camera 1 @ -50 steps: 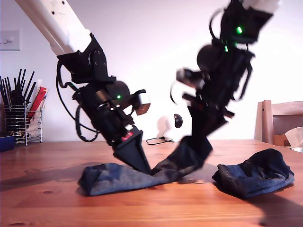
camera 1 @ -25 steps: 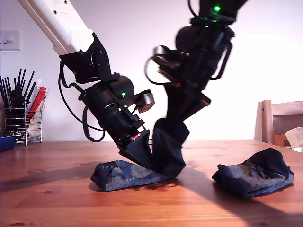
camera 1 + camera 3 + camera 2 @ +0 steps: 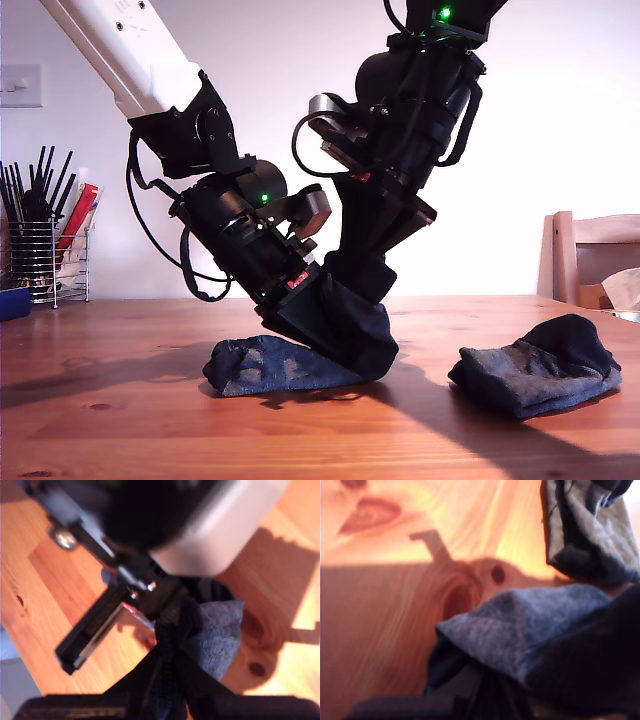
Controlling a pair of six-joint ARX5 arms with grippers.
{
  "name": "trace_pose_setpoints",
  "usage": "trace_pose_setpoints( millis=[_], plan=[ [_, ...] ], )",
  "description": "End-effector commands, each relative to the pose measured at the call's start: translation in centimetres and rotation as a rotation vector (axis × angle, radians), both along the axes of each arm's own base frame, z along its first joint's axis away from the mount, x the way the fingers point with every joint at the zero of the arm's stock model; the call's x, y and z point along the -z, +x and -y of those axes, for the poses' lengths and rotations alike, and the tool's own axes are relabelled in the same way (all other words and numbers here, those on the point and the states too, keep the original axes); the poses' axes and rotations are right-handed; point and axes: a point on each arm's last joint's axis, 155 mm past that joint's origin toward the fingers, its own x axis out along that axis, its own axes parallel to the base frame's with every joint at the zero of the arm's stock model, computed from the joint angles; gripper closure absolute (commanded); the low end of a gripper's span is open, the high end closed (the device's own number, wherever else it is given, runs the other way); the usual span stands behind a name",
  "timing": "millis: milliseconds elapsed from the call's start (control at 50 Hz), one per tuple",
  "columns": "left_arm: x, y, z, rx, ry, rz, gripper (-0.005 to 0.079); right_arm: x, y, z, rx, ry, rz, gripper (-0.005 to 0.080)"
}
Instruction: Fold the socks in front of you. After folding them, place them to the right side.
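Exterior view: sock [image 3: 285, 364], axis 9-to-3, was pinched by second end effector [image 3: 362, 264] at 1 o'clock; first end effector's [image 3: 302, 318] closure undetermined.

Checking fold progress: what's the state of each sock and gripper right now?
first sock: one end flat on the table, the other end lifted and doubled over.
second sock: bunched, lying free at the exterior view's right.
my second gripper: shut on the first sock's raised end.
my first gripper: down at the fold; open or shut not visible.
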Motion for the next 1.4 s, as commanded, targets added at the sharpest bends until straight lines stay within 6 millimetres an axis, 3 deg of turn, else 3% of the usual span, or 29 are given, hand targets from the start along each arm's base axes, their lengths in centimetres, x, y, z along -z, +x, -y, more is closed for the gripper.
trace_pose_setpoints(
  millis=[0,240,640,840,1100,1380],
  plan=[
    [-3.0,0.5,-0.8,-0.022,-0.026,0.040,0.0762,-0.5,0.3,-0.4,-0.006,0.012,0.016,0.0762],
    [-5.2,1.5,-3.4,-0.080,0.016,0.071,0.0762,-0.6,0.4,-0.5,-0.012,0.015,0.025,0.0762],
    [-2.5,-0.7,-7.7,-0.069,0.240,0.005,0.0762,-0.7,0.5,-0.6,-0.022,0.019,0.038,0.0762],
    [-0.6,-2.1,-9.3,-0.075,0.268,-0.059,0.0762,-0.7,0.7,-0.6,-0.023,0.022,0.044,0.0762],
    [1.9,-2.5,-9.8,-0.087,0.259,-0.046,0.0762,-0.7,0.7,-0.6,-0.024,0.022,0.046,0.0762],
    [1.7,-1.5,-8.5,-0.110,0.199,-0.010,0.0762,-0.6,0.5,-0.5,-0.024,0.017,0.036,0.0762]
  ],
)
